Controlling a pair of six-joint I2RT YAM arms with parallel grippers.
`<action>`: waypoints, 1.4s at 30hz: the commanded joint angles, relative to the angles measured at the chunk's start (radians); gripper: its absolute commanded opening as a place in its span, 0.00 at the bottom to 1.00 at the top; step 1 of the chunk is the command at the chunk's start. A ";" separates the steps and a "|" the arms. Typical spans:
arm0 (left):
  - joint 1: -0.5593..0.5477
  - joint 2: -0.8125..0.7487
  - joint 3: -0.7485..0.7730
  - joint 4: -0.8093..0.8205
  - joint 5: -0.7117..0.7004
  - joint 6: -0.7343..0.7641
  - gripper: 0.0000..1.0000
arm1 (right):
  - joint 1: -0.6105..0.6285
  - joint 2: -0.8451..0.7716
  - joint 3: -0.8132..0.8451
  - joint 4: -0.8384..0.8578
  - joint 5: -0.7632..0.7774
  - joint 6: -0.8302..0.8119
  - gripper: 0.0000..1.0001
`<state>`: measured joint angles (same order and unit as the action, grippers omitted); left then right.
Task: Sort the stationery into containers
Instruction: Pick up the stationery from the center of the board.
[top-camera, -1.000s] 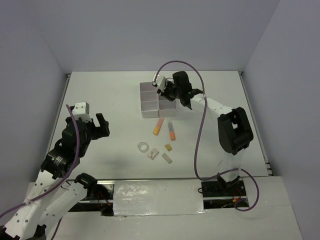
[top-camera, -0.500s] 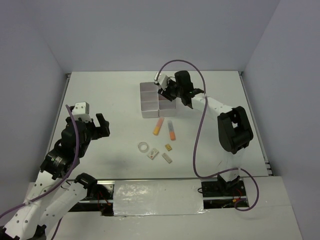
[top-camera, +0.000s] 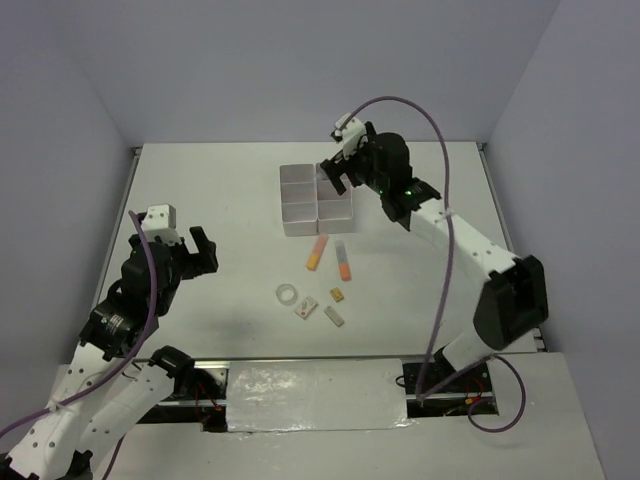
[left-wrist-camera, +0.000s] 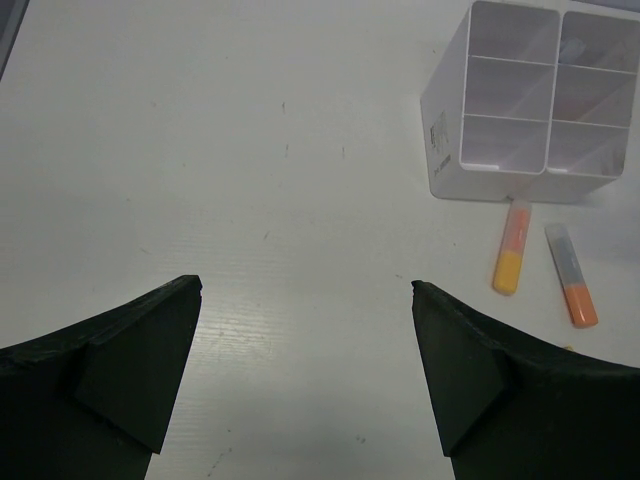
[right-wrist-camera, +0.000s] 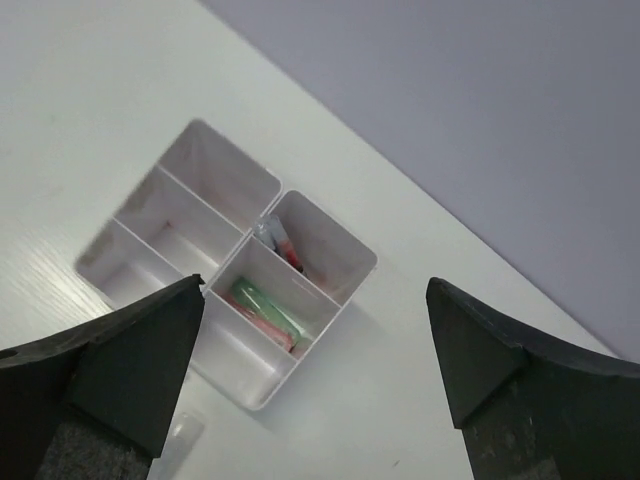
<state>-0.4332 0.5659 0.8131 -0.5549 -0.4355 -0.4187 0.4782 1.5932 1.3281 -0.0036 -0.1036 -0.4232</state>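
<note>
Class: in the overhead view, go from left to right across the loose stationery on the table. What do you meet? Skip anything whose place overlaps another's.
clear tape ring → peach-and-yellow highlighter → orange highlighter with clear cap

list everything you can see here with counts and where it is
containers: one block of six, white, far middle of table
green highlighter: one, in a middle compartment
pinkish highlighter: one, beside the green one
pens: red and bluish, count unclear, end compartment
loose highlighters: two, orange-toned, on the table in front of the containers
tape ring: one, clear, nearer the arms
small pieces: three, white, white-pink, yellowish, right of the ring
table: one, white
left arm: black-white, jaws open, empty, at the left side
right arm: black-white, jaws open, empty, above the containers
</note>
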 joint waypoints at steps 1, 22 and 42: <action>0.005 0.000 0.017 0.021 -0.034 0.001 0.99 | 0.072 -0.166 -0.068 0.012 0.291 0.240 1.00; 0.005 0.003 0.020 0.018 -0.020 0.001 0.99 | 0.206 -0.509 -0.406 -0.305 0.201 0.603 0.96; 0.005 0.014 0.017 0.019 -0.005 0.005 0.99 | 0.396 -0.095 -0.537 -0.223 0.197 0.692 0.50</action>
<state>-0.4332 0.5800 0.8131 -0.5575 -0.4438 -0.4206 0.8558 1.4616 0.7780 -0.2756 0.0677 0.2455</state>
